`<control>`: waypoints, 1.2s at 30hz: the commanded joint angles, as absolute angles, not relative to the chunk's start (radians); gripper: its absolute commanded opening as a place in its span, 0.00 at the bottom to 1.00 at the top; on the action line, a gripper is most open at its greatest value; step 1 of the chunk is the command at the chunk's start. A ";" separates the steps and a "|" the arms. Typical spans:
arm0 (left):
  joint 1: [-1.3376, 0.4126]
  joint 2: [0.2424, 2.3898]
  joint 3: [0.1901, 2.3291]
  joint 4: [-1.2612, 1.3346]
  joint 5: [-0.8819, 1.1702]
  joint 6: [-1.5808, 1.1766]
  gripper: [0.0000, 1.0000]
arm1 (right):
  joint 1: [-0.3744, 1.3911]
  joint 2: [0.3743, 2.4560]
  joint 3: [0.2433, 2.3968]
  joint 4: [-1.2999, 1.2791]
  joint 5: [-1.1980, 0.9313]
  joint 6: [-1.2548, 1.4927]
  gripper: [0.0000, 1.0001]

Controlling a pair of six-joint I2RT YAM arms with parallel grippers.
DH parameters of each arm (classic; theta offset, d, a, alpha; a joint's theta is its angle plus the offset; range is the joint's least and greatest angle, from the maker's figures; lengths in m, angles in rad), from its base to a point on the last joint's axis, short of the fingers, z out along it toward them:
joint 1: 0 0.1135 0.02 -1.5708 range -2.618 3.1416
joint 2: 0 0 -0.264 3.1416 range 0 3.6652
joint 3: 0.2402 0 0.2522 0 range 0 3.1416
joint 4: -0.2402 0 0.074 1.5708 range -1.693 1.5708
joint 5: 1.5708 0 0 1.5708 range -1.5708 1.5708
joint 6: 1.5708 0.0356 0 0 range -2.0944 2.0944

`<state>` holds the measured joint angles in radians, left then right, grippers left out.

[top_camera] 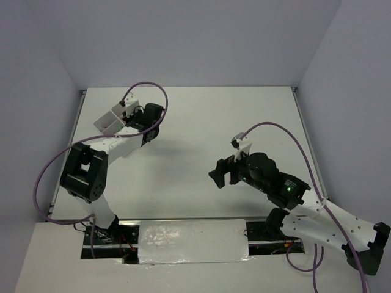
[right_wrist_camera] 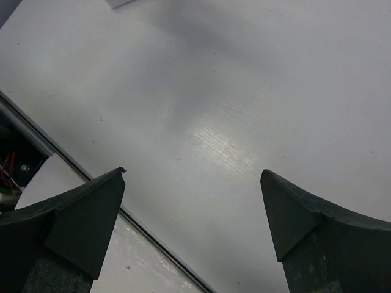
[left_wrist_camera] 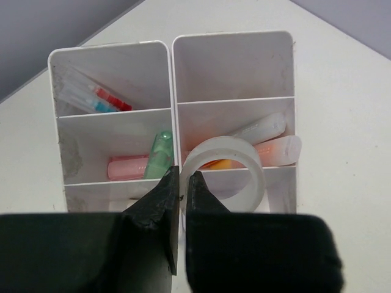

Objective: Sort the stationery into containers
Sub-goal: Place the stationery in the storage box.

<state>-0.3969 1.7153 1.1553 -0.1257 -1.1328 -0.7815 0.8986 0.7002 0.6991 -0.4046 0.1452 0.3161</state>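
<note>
The stationery (left_wrist_camera: 263, 128) I can see is all inside the containers (left_wrist_camera: 232, 64), a white block of joined trays straight ahead of the left gripper (left_wrist_camera: 181, 184). Farthest from those jaws, on their left side, the red and blue pens (left_wrist_camera: 101, 97) share one tray. One row nearer, the pink marker (left_wrist_camera: 125, 168) and green marker (left_wrist_camera: 160, 152) lie together. Right of the jaws' line, an orange marker (left_wrist_camera: 278, 149) and a pale one sit under the tape ring (left_wrist_camera: 223, 171). Like seems grouped with like, which I take as the sorting rule. The ring is not flat: it leans across the divider between the middle and nearest right trays, its left rim just past the fingertips. The left jaws are closed to a thin slit with nothing visible between them, and I cannot tell whether they touch the ring. I judge they are placed to nudge it down. The far right tray shows only its white floor. The right gripper (right_wrist_camera: 192, 177) hangs spread wide, holding nothing, over the table (top_camera: 201, 122), well apart from the block. In the top view the block sits toward the table's far left corner, close to the enclosure wall (top_camera: 36, 91), so my room to move lies rightward and toward the arm bases.
</note>
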 commanded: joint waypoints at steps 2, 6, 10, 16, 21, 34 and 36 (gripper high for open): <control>-0.393 1.747 1.160 -0.022 -1.157 -0.755 0.16 | 0.893 0.706 0.715 -0.360 0.144 0.296 1.00; -0.393 1.775 1.169 -0.014 -1.158 -0.758 0.19 | 0.891 0.710 0.716 -0.362 0.144 0.293 1.00; -0.391 1.799 1.169 -0.009 -1.161 -0.758 0.22 | 0.894 0.719 0.722 -0.365 0.141 0.290 1.00; -0.393 1.810 1.157 0.025 -1.158 -0.768 0.34 | 0.894 0.730 0.726 -0.364 0.138 0.285 1.00; -0.393 1.804 1.138 0.031 -1.166 -0.772 0.45 | 0.893 0.736 0.724 -0.359 0.133 0.284 1.00; -0.393 1.758 1.072 0.058 -1.143 -0.793 0.44 | 0.893 0.733 0.716 -0.351 0.129 0.285 1.00; -0.393 1.744 1.055 0.075 -1.137 -0.790 0.44 | 0.894 0.736 0.718 -0.350 0.126 0.288 1.00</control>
